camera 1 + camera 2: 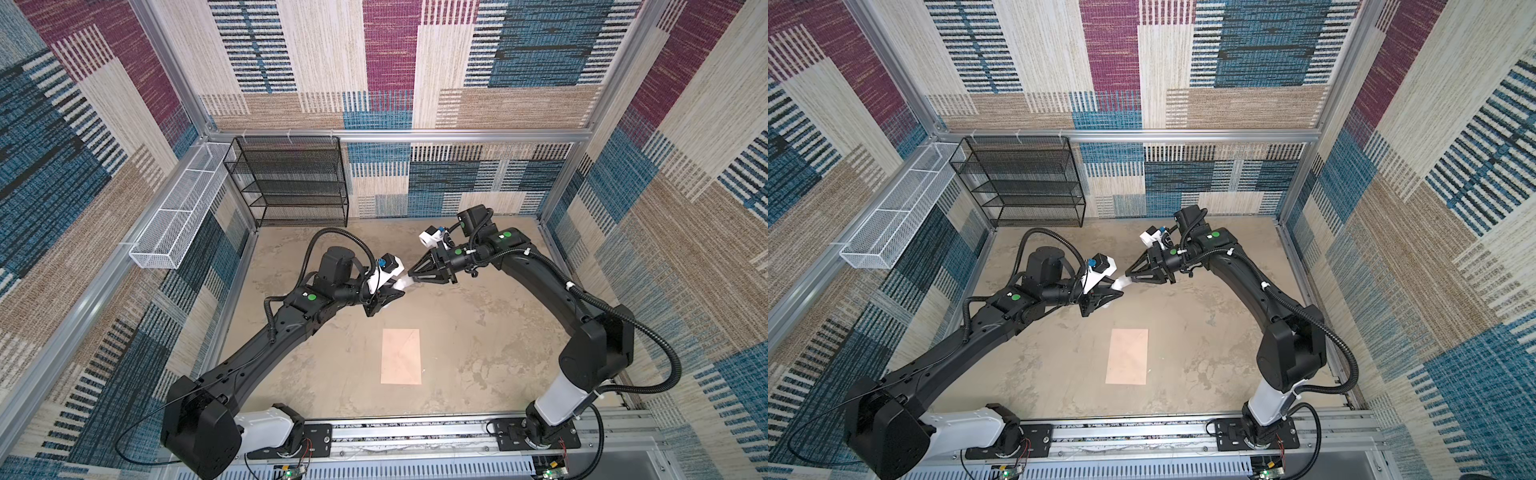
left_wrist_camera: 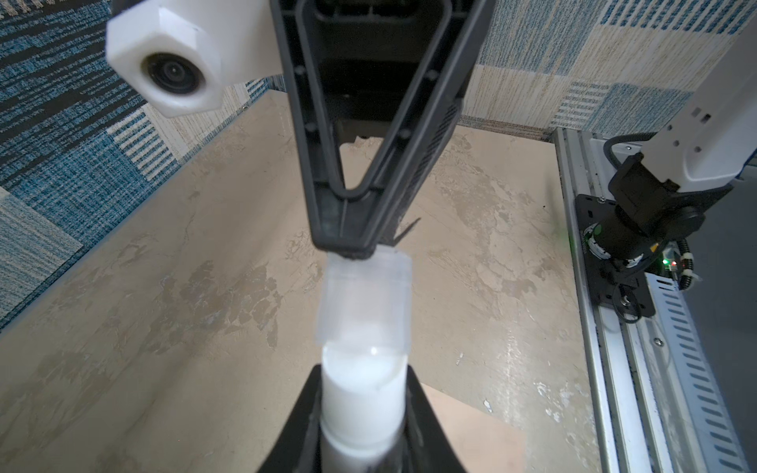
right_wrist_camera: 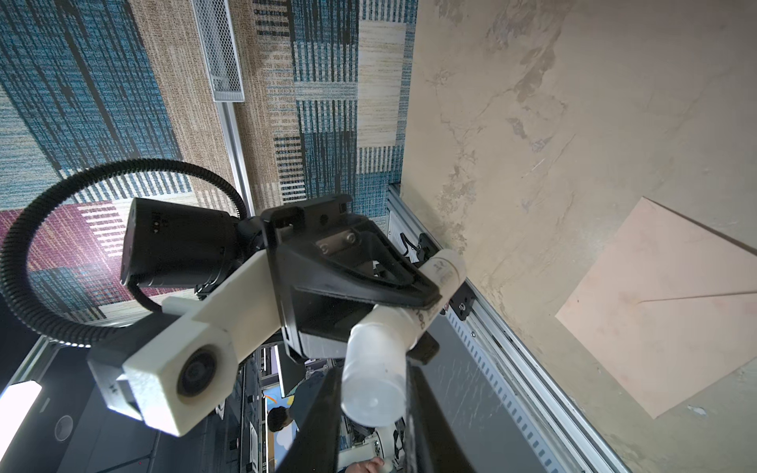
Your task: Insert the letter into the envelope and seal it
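Observation:
The peach-tan envelope [image 1: 401, 356] [image 1: 1127, 356] lies flat on the table in both top views, its flap folded down; it also shows in the right wrist view [image 3: 655, 311]. The letter is out of view. Above the table, behind the envelope, a small white tube [image 1: 400, 284] [image 2: 362, 405] hangs between both grippers. My left gripper [image 1: 395, 294] [image 2: 363, 393] is shut on the tube's body. My right gripper [image 1: 411, 275] [image 3: 372, 393] is shut on the translucent cap [image 3: 370, 381] [image 2: 364, 303] at the tube's end.
A black mesh shelf [image 1: 286, 183] stands at the back left against the wall. A white wire basket [image 1: 178, 216] hangs on the left wall. The arms' metal base rail [image 1: 415, 432] runs along the table's front edge.

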`<act>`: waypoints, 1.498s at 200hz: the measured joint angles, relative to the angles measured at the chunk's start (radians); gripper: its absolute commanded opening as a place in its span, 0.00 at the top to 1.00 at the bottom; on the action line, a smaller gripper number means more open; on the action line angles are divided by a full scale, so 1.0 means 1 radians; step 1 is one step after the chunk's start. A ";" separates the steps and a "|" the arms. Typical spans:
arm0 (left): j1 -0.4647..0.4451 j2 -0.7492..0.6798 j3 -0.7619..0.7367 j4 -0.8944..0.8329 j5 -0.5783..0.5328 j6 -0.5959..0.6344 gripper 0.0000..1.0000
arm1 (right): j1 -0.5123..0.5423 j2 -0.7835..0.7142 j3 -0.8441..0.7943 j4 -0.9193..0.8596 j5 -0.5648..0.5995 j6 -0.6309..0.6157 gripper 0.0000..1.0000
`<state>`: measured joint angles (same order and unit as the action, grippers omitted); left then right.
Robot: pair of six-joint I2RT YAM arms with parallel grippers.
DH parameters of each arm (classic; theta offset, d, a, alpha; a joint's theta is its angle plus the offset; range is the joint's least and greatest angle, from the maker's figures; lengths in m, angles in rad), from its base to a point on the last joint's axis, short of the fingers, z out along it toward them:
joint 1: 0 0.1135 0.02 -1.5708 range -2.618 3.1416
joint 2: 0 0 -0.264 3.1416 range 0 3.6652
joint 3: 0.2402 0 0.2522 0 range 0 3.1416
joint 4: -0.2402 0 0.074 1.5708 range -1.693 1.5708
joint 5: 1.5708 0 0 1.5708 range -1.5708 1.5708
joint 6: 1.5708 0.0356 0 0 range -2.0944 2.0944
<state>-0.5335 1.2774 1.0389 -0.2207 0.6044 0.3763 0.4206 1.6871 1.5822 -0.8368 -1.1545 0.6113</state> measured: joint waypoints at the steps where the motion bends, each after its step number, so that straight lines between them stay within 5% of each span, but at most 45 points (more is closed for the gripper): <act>1: 0.000 0.000 0.000 0.000 0.000 0.000 1.00 | 0.000 0.000 0.001 0.000 0.001 0.000 0.74; 146: -0.008 0.044 0.038 -0.011 0.031 -0.004 1.00 | 0.028 0.037 0.131 -0.061 0.075 -0.017 0.74; 299: -0.010 0.017 0.018 0.008 0.031 -0.049 1.00 | 0.034 0.002 0.081 -0.094 0.092 -0.055 0.68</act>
<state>-0.5430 1.2942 1.0565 -0.2123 0.6353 0.3275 0.4541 1.6890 1.6630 -0.9310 -1.0630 0.5560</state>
